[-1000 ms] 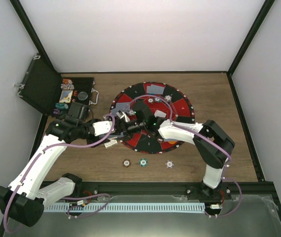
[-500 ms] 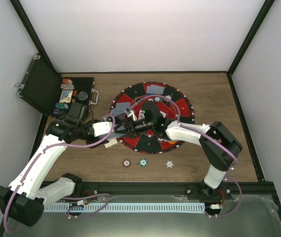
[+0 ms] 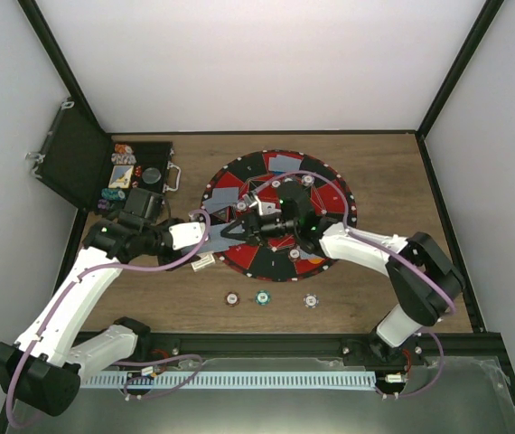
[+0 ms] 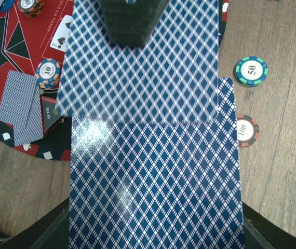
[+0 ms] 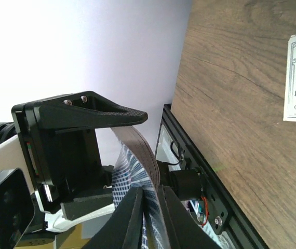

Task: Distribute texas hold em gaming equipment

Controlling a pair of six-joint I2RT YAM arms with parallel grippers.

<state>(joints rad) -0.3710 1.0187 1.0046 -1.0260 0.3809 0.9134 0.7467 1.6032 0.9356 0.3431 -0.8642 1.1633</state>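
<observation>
Blue-backed cards (image 4: 153, 181) mostly hide left tool (image 3: 209, 237).

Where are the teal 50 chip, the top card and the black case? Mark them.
teal 50 chip (image 4: 251, 71): left wrist view, printed face.
top card (image 4: 137, 78): left wrist view, patterned back.
black case (image 3: 75, 163): top view, open lid.

A black hinged case (image 3: 75, 167) lies open at the wooden table's (image 3: 393, 172) far-left corner — lid tilted back

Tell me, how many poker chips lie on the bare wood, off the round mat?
3, in a row on the table near its front edge: a brown chip left, a teal chip middle, a white chip right. Others may be hidden.
</observation>
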